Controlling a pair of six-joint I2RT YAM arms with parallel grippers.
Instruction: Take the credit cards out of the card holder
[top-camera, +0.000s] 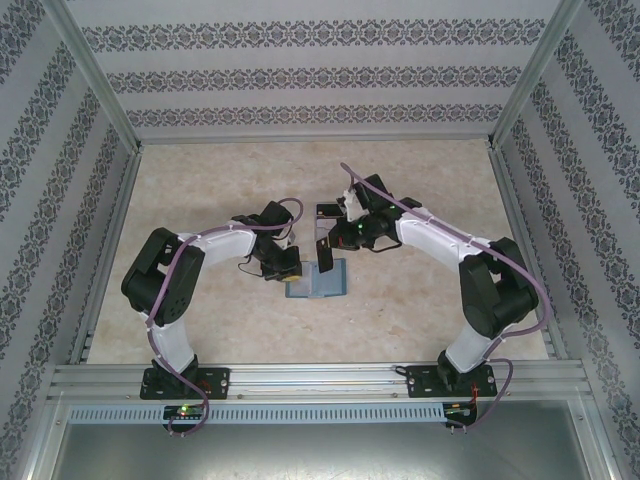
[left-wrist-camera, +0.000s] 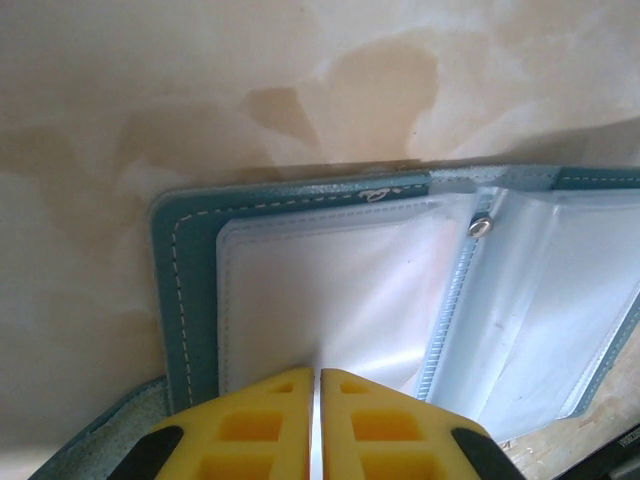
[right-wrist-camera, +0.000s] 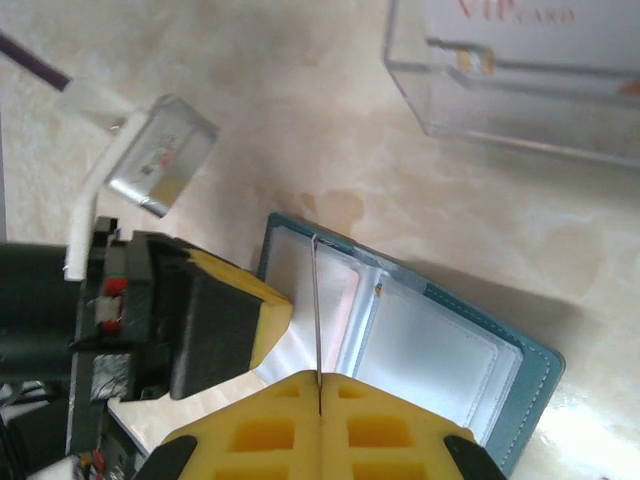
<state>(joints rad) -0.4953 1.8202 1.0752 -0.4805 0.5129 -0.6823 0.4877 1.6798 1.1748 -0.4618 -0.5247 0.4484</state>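
The teal card holder (top-camera: 318, 284) (left-wrist-camera: 188, 290) (right-wrist-camera: 532, 368) lies open on the table, its clear inner pockets facing up. My left gripper (top-camera: 287, 268) (left-wrist-camera: 317, 372) rests at the holder's left edge, its yellow fingers pinched on a thin clear pocket sheet. My right gripper (top-camera: 332, 240) (right-wrist-camera: 320, 380) is shut on a dark credit card (top-camera: 325, 256) (right-wrist-camera: 316, 300), which stands on edge above the holder's right page. A pinkish tint shows inside a pocket near the spine (right-wrist-camera: 345, 305). One finger (right-wrist-camera: 255, 310) of the left gripper sits beside the raised card.
A clear plastic tray (top-camera: 328, 210) (right-wrist-camera: 520, 95) stands just beyond the holder, with a pale card printed in red letters (right-wrist-camera: 520, 15) inside. The left arm's silver wrist camera (right-wrist-camera: 160, 155) and its purple cable hang to the left. Patterned walls enclose the beige table (top-camera: 200, 190).
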